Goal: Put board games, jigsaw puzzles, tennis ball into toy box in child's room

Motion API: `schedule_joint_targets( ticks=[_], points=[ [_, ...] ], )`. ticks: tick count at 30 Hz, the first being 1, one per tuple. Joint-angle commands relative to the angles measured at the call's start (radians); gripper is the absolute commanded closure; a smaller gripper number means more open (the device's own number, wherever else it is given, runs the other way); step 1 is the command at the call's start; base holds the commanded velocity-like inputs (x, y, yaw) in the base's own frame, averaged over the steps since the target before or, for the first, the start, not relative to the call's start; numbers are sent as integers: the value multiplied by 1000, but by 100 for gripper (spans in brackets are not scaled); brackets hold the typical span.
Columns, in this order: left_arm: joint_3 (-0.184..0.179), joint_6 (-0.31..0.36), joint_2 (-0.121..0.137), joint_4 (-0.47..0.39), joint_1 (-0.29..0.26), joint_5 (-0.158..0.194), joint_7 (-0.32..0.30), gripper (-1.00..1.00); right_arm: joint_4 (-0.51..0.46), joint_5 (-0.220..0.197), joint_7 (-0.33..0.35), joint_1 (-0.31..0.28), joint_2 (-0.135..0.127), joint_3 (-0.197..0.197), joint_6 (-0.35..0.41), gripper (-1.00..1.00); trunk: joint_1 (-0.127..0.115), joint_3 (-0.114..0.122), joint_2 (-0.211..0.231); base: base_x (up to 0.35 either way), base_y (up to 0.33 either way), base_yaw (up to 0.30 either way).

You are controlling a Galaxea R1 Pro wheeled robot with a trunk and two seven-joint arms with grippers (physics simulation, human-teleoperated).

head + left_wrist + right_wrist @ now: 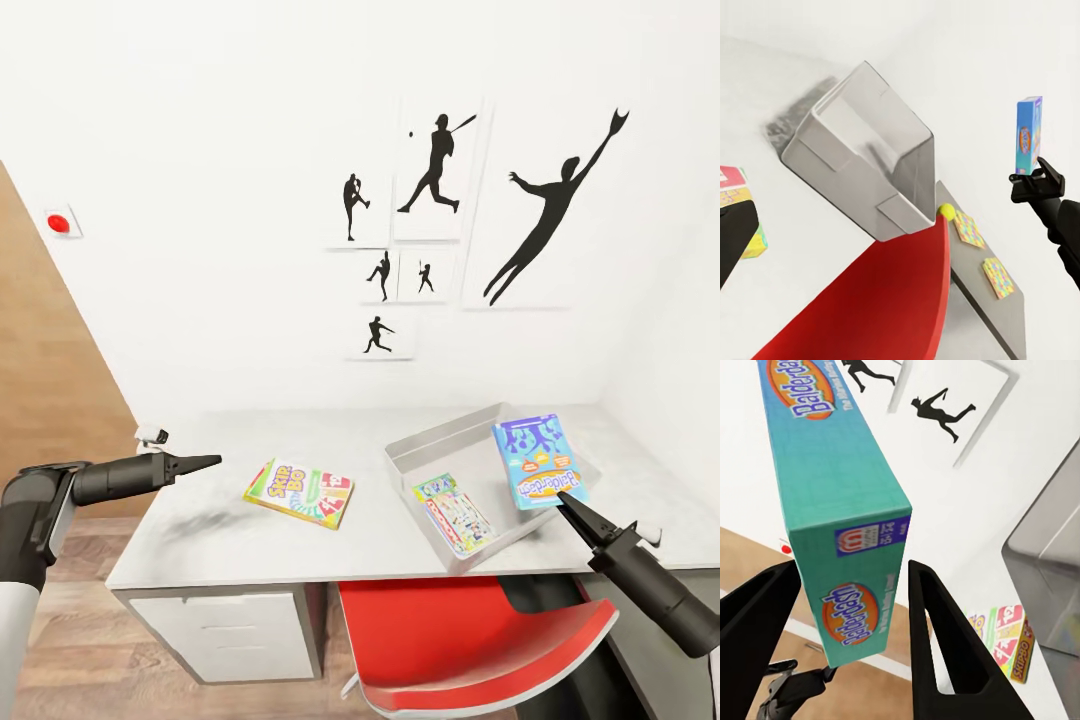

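Blue Balderdash board game (539, 461) held on end above the far right corner of the toy box (420, 452), right of centre in the head view, long axis near upright and leaning a little, printed cover facing the camera. Pinched at its lower edge by the right gripper (568, 506); seen in the right wrist view as a teal-edged box (840, 510) between the two black fingers (941, 637), which close narrowly on its sides. Same box edge-on in the left wrist view (1029, 135), upright above the right gripper (1035, 180).

Light grey toy box set at an angle on the pale grey table (200, 540), holding one board game with a busy multicoloured cover (455, 512) lying flat on its floor, long axis along the bin's length.

Yellow-green-red Skip-Bo board game (300, 492) lying flat on the table, lower centre-left of the head view, long axis slightly tilted, well apart from the bin.

In the left wrist view, tennis ball (946, 211) just beyond the bin's corner, with two jigsaw puzzles (967, 229) (998, 277) flat on the darker lower section.

Left arm stretched level from the lower left of the head view, left gripper (200, 462) pointing right over the table, empty, fingers wide open. Right arm reaching up from the lower right corner. Red chair (470, 640) under the table edge.
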Motion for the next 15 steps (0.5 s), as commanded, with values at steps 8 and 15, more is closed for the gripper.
schedule_joint_targets(
  ticks=[8,15],
  points=[
    [0,11,1,0,-1,-1,-4,-100,2,7,1,-1,1,-2,1,100,1,-2,-2,0,0,0],
    [0,11,2,0,-1,-2,-4,-100,2,8,-21,-1,2,-1,2,100,1,-2,-2,0,0,0]
  ],
)
